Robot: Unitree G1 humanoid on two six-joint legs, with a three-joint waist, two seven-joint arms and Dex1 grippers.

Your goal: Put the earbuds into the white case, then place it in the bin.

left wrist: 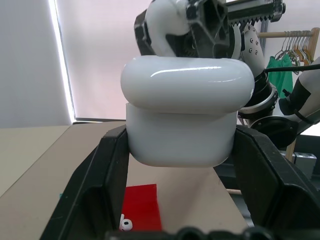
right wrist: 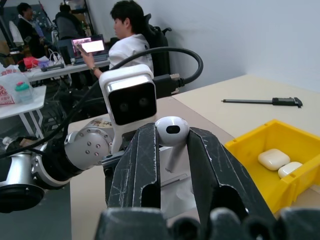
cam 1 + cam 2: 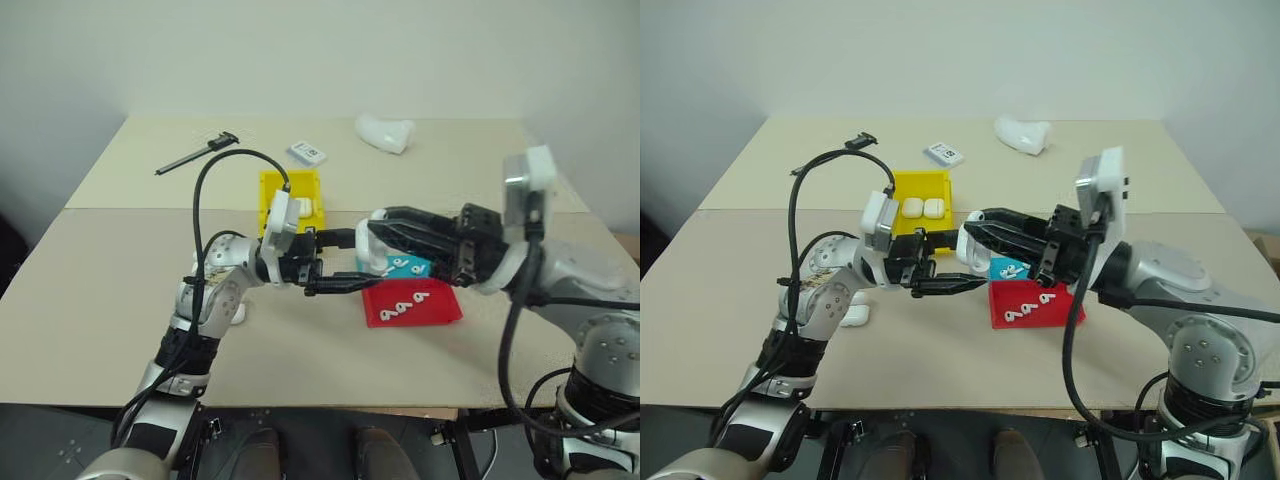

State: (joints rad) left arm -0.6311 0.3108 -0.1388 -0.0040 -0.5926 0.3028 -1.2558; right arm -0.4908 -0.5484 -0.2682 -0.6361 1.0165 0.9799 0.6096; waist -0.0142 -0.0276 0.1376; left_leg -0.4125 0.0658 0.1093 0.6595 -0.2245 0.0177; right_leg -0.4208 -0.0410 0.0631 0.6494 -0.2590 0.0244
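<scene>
I'm holding the white case (image 1: pixel 181 117) clamped in the left gripper (image 1: pixel 180 150) while aligning the earbud (image 2: pixel 171 131) pinched in the right gripper (image 2: pixel 172 145) stem-first with its socket just ahead.

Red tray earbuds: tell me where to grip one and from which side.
Grip one of the tiny glossy white plastic earbuds across its rounded head, coming from above. They lie flat in the shallow red plastic tray, and its low walls block a sideways approach.

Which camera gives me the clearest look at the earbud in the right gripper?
The right wrist view: the earbud sits pinched between the right gripper's fingers. In the eye views it is too small to make out.
</scene>
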